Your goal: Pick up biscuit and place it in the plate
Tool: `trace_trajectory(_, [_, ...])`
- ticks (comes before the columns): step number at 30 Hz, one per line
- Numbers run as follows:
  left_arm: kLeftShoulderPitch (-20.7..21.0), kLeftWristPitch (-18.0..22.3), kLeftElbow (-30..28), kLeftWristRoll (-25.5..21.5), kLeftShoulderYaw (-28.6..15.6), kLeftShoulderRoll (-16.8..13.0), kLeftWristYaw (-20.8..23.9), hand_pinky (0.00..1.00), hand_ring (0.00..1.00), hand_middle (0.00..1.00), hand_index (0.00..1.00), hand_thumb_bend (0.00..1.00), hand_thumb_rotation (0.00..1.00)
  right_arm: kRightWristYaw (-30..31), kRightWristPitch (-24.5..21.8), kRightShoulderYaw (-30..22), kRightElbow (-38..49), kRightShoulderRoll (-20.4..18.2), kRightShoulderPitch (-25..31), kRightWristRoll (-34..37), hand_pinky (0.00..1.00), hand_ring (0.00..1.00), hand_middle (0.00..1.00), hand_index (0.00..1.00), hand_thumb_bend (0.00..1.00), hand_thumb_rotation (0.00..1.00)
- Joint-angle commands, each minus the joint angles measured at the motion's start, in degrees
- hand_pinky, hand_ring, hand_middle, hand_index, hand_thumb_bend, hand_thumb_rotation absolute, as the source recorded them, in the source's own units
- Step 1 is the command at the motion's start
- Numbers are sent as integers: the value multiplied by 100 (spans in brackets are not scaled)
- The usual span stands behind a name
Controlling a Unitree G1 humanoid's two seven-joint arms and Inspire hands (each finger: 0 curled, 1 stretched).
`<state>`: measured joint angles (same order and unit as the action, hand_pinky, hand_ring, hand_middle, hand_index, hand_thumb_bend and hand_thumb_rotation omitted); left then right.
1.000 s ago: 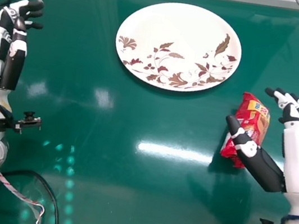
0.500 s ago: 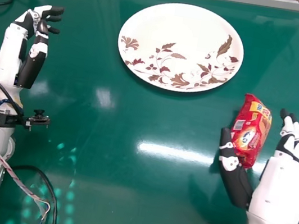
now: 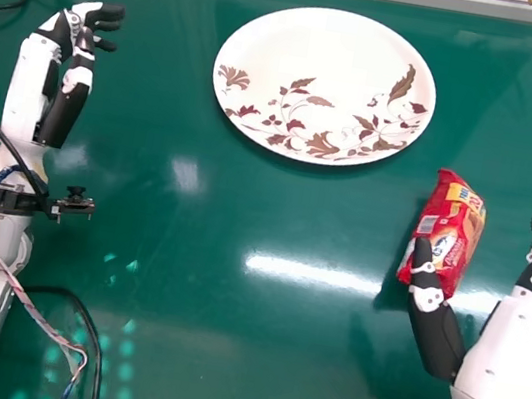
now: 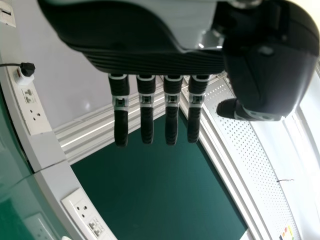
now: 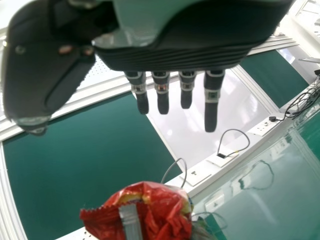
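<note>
While the biscuit packet (image 3: 449,229) lies on the surface (image 3: 276,201) apart from the plate (image 3: 317,71), right hand (image 3: 515,355) is beside it, open, nothing grasped; left hand (image 3: 29,86) open too.

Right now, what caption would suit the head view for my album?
Robot's open right hand beside a red biscuit packet, a leaf-patterned plate farther off on the green table.
</note>
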<state>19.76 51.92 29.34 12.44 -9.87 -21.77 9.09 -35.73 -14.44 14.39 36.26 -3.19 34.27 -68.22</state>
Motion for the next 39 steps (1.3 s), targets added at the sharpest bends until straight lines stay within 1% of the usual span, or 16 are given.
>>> trace_trajectory(1, [-195, 95, 216, -78, 118, 141, -54, 66, 78, 79, 78, 18, 10, -100, -206, 330, -289, -539, 152, 59, 78, 100, 100, 100, 92, 43])
trace_trajectory(5, [-220, 54, 111, -58, 126, 114, -80, 66, 78, 79, 78, 18, 12, -140, -257, 411, -348, -543, 173, 153, 79, 100, 100, 100, 91, 44])
trace_trajectory(9, [-188, 125, 148, -56, 129, 113, -87, 65, 77, 79, 77, 19, 9, -139, -255, 458, -406, -537, 200, 281, 79, 100, 100, 100, 91, 42])
trace_trajectory(13, [-179, 155, 146, -11, 126, 119, -55, 63, 76, 78, 76, 19, 7, 81, -346, 564, -388, -538, 263, 314, 74, 98, 100, 100, 91, 44])
trace_trajectory(15, [-184, 167, 139, -79, 137, 135, -101, 65, 77, 78, 76, 19, 5, 263, -423, 625, -332, -547, 312, 269, 71, 94, 100, 100, 92, 46])
trace_trajectory(18, [-212, 123, 89, -80, 142, 141, -118, 67, 77, 78, 77, 19, 2, 762, -582, 737, -76, -562, 431, 228, 73, 94, 100, 99, 91, 46])
trace_trajectory(20, [-238, 90, 40, -88, 146, 150, -135, 68, 78, 79, 78, 19, 1, 1192, -686, 786, 179, -525, 523, 220, 75, 93, 100, 99, 89, 45])
trace_trajectory(22, [-261, 64, -24, -82, 149, 161, -141, 69, 78, 79, 78, 19, 2, 1600, -778, 802, 434, -476, 602, 147, 75, 93, 100, 99, 89, 43])
trace_trajectory(24, [-273, 47, -59, -123, 155, 172, -177, 69, 78, 79, 78, 19, 3, 1937, -812, 759, 649, -415, 648, 71, 77, 94, 100, 98, 90, 40])
trace_trajectory(26, [-283, 29, -83, -169, 149, 185, -219, 69, 79, 80, 79, 19, 3, 2330, -864, 713, 893, -396, 693, 10, 77, 93, 100, 97, 91, 39])
trace_trajectory(28, [-280, 39, -94, -200, 138, 200, -240, 69, 79, 80, 79, 18, 1, 2815, -929, 656, 1198, -383, 744, 47, 78, 95, 100, 98, 90, 38])
trace_trajectory(30, [-290, 12, -124, -205, 129, 203, -237, 68, 79, 79, 79, 18, 0, 3243, -979, 579, 1462, -364, 781, 27, 77, 95, 100, 99, 90, 38])
trace_trajectory(31, [-291, 9, -121, -219, 126, 203, -239, 69, 79, 79, 79, 17, 3, 3422, -1002, 546, 1569, -372, 792, -26, 76, 94, 100, 98, 90, 37])
trace_trajectory(33, [-288, 19, -100, -237, 122, 198, -243, 69, 79, 79, 79, 17, 5, 3746, -1037, 490, 1752, -394, 804, -139, 75, 93, 100, 97, 91, 38])
trace_trajectory(36, [-243, 115, 18, -219, 117, 174, -224, 68, 78, 79, 78, 17, 4, 4225, -1115, 435, 1964, -478, 804, -301, 76, 93, 100, 99, 91, 42])
trace_trajectory(39, [-219, 128, 52, -282, 139, 181, -273, 70, 79, 80, 79, 17, 3, 4572, -1182, 388, 2123, -563, 794, -389, 77, 94, 100, 99, 90, 40])
